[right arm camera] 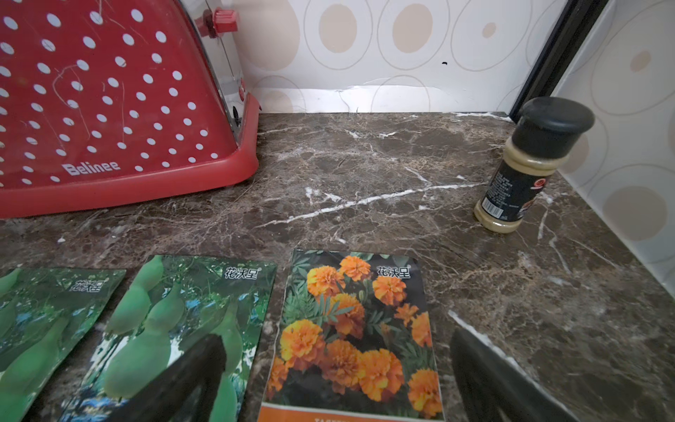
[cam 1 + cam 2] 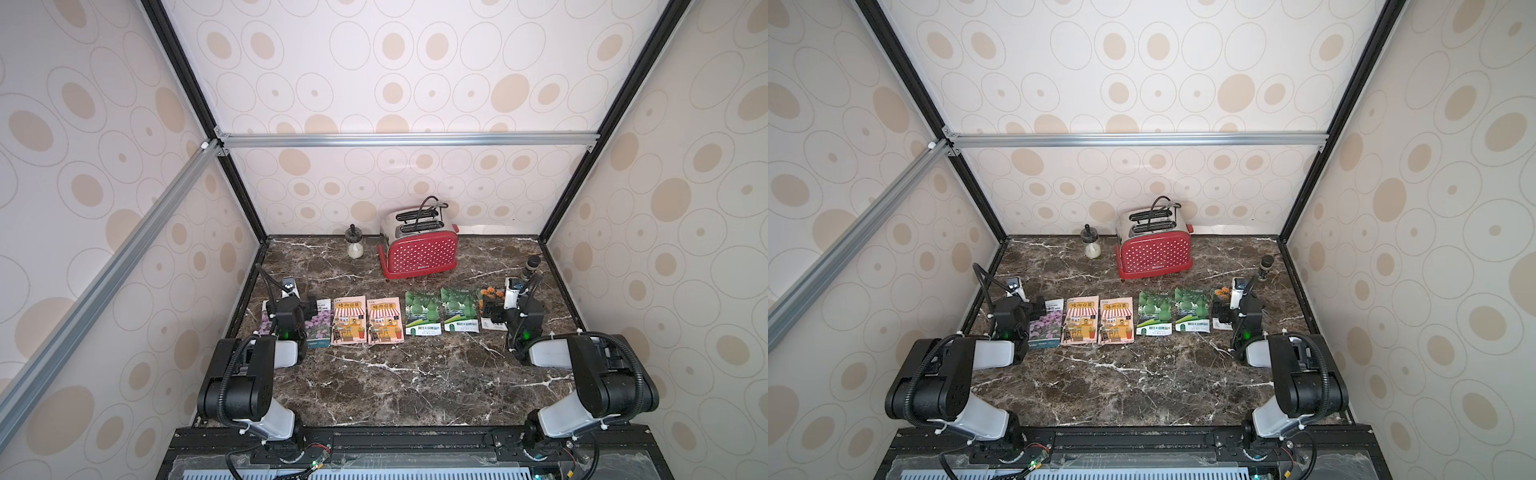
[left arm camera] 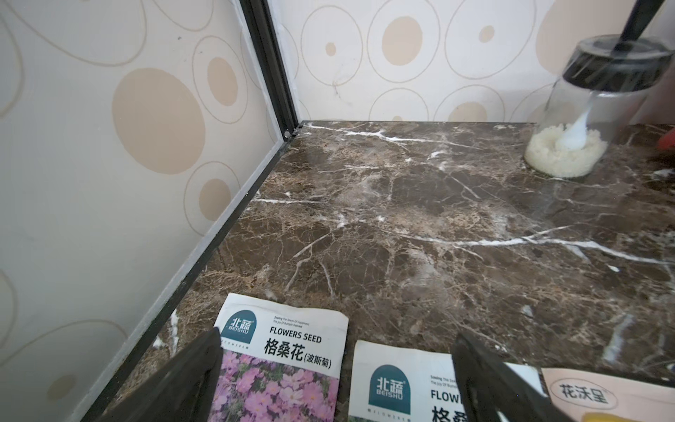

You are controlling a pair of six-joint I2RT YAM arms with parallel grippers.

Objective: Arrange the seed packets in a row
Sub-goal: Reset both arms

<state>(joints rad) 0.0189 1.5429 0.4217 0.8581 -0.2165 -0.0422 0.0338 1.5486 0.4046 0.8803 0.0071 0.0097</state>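
Left tool stands spread wide and empty, its black fingers over the two purple-flower packets. Right tool is just as wide and empty, straddling the orange-flower packet.

In both top views the seed packets lie flat, face up, in a row from 9 to 3 o'clock across the worktop. In order they are the purple pair, two pink-orange shop-drawing packets, two green-gourd packets, then orange.

The 9 o'clock end lies near the wall, and broad bare worktop opens at 6 o'clock. At 12 o'clock stand a red toaster and a jar. A spice bottle stands at 1 o'clock of the orange packet.

The arms hide most of the outermost purple packet and part of the orange one, and the wrist views cut off the packets' lower ends.
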